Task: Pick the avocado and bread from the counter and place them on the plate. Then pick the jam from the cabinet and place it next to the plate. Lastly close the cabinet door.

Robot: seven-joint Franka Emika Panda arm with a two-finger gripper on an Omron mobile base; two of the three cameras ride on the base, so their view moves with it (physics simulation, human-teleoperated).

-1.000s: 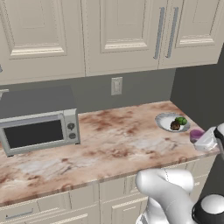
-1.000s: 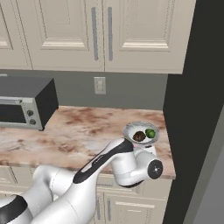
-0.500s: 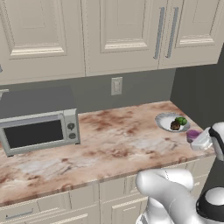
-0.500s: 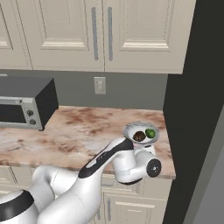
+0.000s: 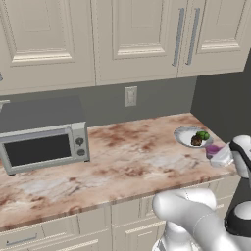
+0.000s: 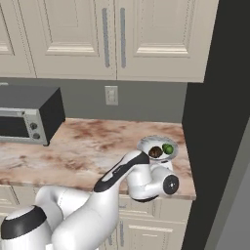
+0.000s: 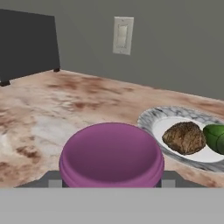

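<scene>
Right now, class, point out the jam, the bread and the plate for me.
jam (image 7: 111, 153), hand view, on its purple top.
bread (image 7: 184, 138), hand view, middle of the brown lump.
plate (image 7: 151, 119), hand view, on its grey rim at left.

Microwave (image 5: 45, 147) (silver-fronted), wall outlet (image 5: 130, 96) behind

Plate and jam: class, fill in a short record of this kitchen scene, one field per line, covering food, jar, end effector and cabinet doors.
plate: on the counter, near its right end
on plate: bread and avocado, side by side
jam: purple jar beside the plate, between the end effector's fingertips
end effector: shut on the jam
cabinet doors: those in view are closed
</scene>
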